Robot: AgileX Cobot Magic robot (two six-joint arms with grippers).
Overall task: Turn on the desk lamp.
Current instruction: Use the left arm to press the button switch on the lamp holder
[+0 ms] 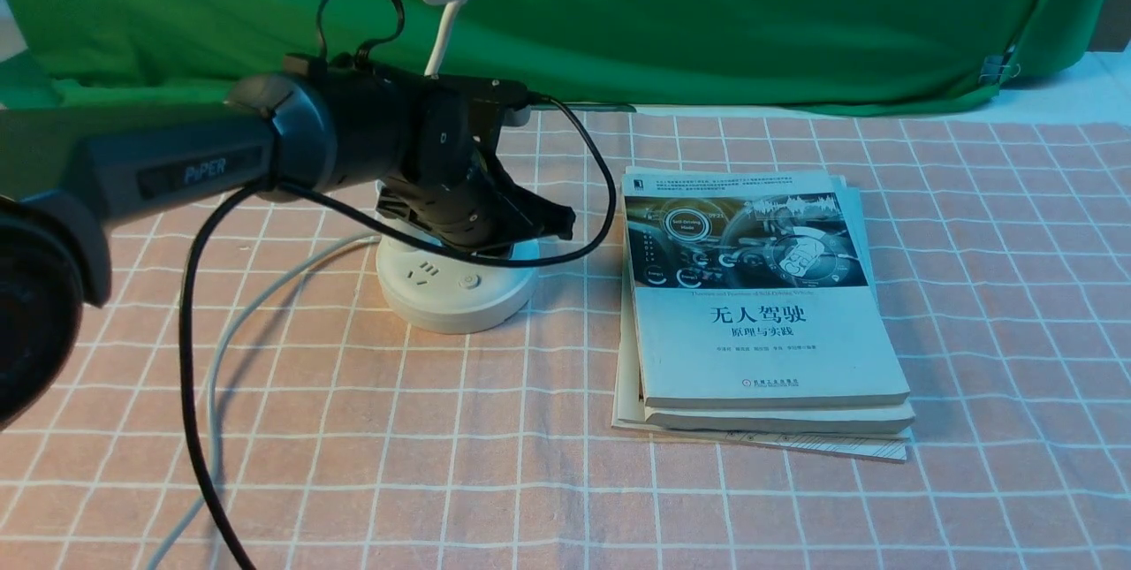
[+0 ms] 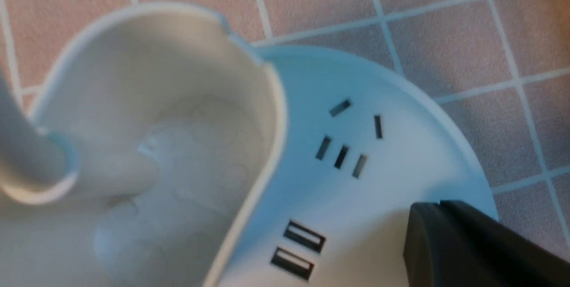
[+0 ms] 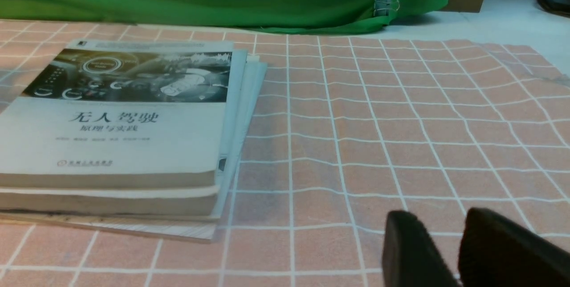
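Left of centre on the desk [image 1: 1078, 97], on pink checked cloth [image 1: 972, 305]: the desk lamp [image 1: 455, 292], round base flat, thin neck rising to a disc head cut off by the top edge. Low over the base's far right side, the left fingers [image 1: 543, 218]; touching it or not, cannot tell. They are shut on nothing; dark and blurred in the left wrist view, at the base rim near the sockets [image 2: 345, 144]. Pen cup [image 2: 156, 113] masked by the left arm from the front. Round button [image 1: 469, 281] on the near side uncovered. Grey cord [image 1: 211, 411] and black arm cable [image 1: 182, 358] trailing off the near edge. Right of the lamp and apart from it, a stack of books [image 1: 764, 287]; past that, open cloth to the right edge. Right fingers [image 3: 412, 251] well above the table, out of the front view, parted by a narrow gap, gripping nothing, cut off by the frame.
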